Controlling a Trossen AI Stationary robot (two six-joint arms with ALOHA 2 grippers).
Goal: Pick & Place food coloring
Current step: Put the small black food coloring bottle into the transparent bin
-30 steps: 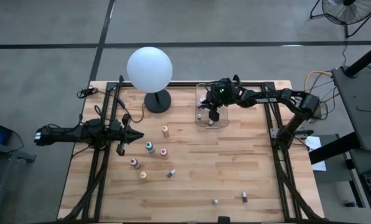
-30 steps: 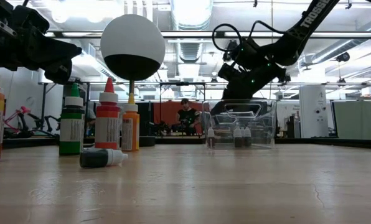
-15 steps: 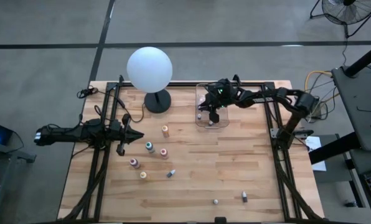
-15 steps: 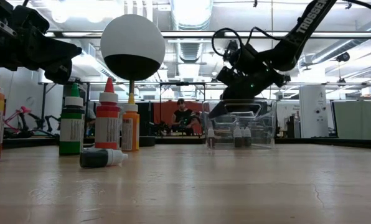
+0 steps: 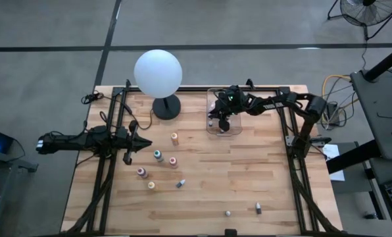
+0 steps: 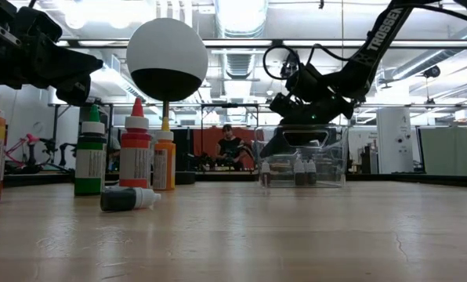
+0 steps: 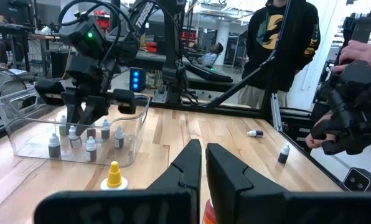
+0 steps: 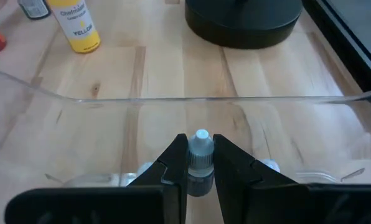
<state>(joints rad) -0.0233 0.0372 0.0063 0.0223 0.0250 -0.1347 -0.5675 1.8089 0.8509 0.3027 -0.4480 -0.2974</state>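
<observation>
Table (image 5: 202, 184) of pale wood carried everything, and at its far side stood the white globe lamp (image 5: 158, 72) on its black base. Next to it lay the clear plastic bin (image 5: 212, 128), and the right gripper (image 5: 222, 124) hung inside its walls. Compared with a second before, the right arm had folded more at the elbow and the wrist had shifted a little across the bin and lower, so the fingers (image 8: 167, 163) now pointed down between the walls. They were closed on a small dark-and-white bottle (image 8: 199, 158), whose white cap stood up just between the two tips. Several similar small bottles (image 7: 89, 140) stood on the bin floor just under and beside the fingers. I judge this meant the carrying was almost over and only the release was left for this bottle.

The left gripper (image 5: 138, 143) waited over the left part of the table, fingers (image 7: 185, 168) shut on nothing. Just in front of its tips stood a group of larger colored bottles (image 5: 158, 155), a yellow one (image 5: 174, 137) nearest the bin. One small bottle (image 5: 258, 209) stood and another lay apart at the near edge, well away from both pairs of fingers. Much food coloring was therefore not yet placed.
</observation>
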